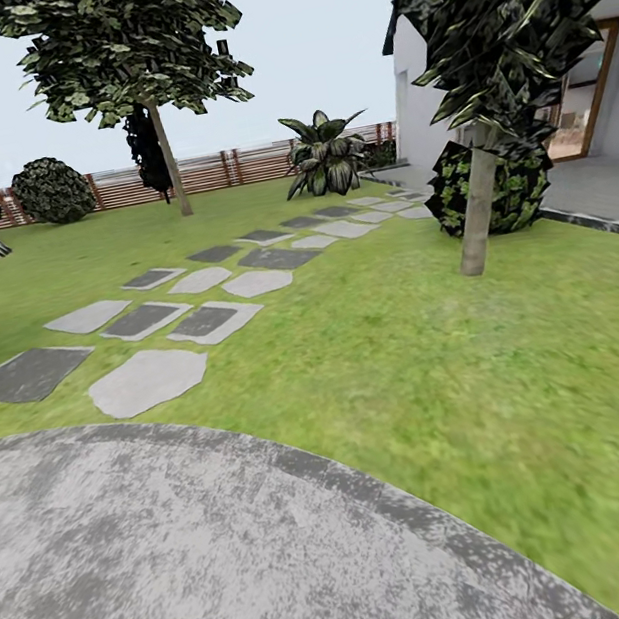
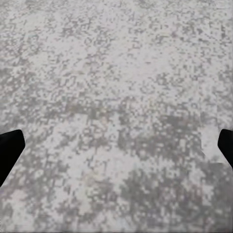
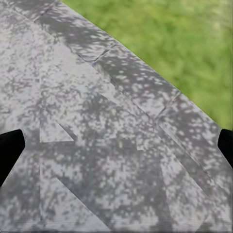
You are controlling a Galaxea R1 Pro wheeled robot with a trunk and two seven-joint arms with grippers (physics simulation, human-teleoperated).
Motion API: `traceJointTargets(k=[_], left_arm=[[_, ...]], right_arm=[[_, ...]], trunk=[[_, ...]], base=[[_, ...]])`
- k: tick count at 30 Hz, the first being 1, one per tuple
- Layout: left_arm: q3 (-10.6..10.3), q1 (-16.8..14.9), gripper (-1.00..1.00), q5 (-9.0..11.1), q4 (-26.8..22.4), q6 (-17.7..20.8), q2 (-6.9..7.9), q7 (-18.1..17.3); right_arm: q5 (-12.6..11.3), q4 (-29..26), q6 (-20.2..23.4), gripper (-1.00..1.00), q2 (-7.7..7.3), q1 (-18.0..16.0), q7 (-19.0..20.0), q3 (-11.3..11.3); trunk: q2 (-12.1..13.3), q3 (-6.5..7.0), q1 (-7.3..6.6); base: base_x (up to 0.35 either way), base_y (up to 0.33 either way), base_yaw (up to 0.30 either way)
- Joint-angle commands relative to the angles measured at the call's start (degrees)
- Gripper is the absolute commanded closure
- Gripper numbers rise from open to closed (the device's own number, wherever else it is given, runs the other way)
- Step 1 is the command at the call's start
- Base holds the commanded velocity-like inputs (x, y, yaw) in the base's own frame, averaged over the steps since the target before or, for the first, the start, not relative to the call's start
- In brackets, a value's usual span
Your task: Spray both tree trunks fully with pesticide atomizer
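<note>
Grey paving (image 1: 192,564) underlies both arms; left claw (image 2: 116,145) and right claw (image 3: 116,145) stand apart, carrying nothing. Atomizer unlocated; the trees' trunks stand far left (image 1: 170,161) and right (image 1: 476,219).

Landmark: round paved pad (image 1: 192,564), nearest the camera. Lawn (image 1: 443,377) borders its far and right edges. Stepping stones (image 1: 200,293) run from beyond the pad toward the house (image 1: 607,95) at far right. One tree trunk (image 1: 476,209) right of the pad; another (image 1: 170,161) farther off, before the fence (image 1: 224,167).
</note>
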Motion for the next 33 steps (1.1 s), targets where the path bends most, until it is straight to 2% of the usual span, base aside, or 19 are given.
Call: traceJointTargets(k=[1, 10, 15, 33], left_arm=[[0.0, 0.0, -1.0, 0.1, 0.1, -0.2, 0.02, 0.1], [0.0, 0.0, -1.0, 0.3, 0.1, -0.3, 0.07, 0.1], [-0.1, 0.0, -1.0, 0.1, 0.1, -0.3, 0.03, 0.1], [-0.1, 0.0, -1.0, -0.1, 0.1, -0.2, -0.1, 0.1]], right_arm=[[0.0, 0.0, -0.2, -1.0, -0.01, 0.0, 0.0, 0.0], [0.0, 0.0, -0.2, -1.0, -0.01, 0.0, 0.0, 0.0], [0.0, 0.0, -0.2, -1.0, -0.01, 0.0, 0.0, 0.0], [0.0, 0.0, -0.2, -1.0, -0.01, 0.0, 0.0, 0.1]], trunk=[[0.0, -0.05, -0.02], [0.0, -0.05, -0.02], [0.0, -0.05, -0.02], [0.0, -0.05, -0.02]], base=[[-0.093, 0.0, 0.0], [-0.017, 0.0, 0.011], [-0.006, -0.007, 0.169], [-0.157, -0.21, 0.03]])
